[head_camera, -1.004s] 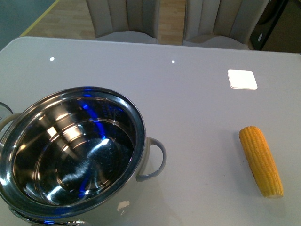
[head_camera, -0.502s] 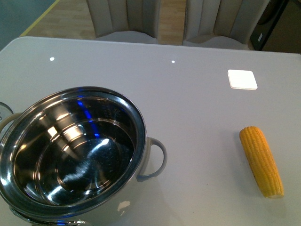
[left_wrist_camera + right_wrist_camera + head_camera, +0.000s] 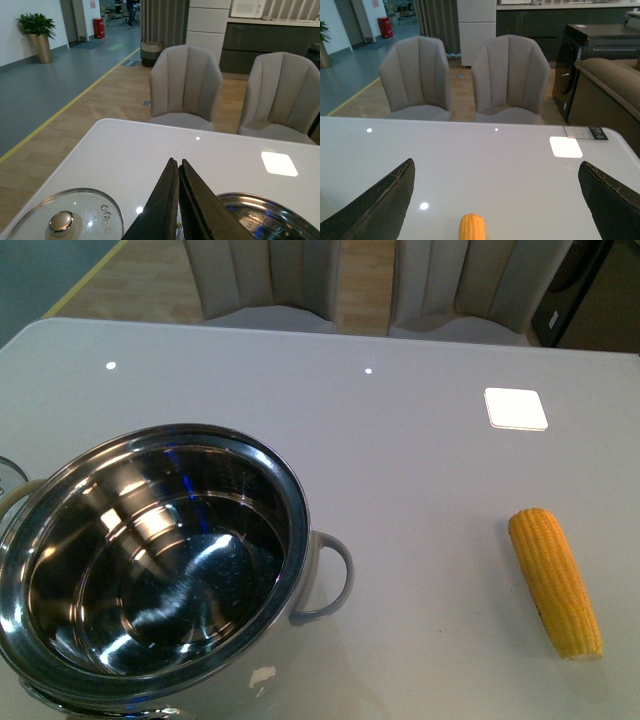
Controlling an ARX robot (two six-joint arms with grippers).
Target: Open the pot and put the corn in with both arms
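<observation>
The left gripper's (image 3: 176, 163) jaws are pressed together, empty, with the glass lid (image 3: 65, 222) and the open pot (image 3: 150, 570) near them. The right gripper's (image 3: 495, 166) jaws are spread wide. The corn (image 3: 555, 582) lies on the table (image 3: 400, 460) in line with their gap, well apart from the pot.

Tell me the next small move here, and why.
Probably lower the right tool around the corn. The pot already stands open, its lid on the table. The corn lies untouched beside the pot, and the right tool's jaws are spread wide with the corn ahead between them.
</observation>
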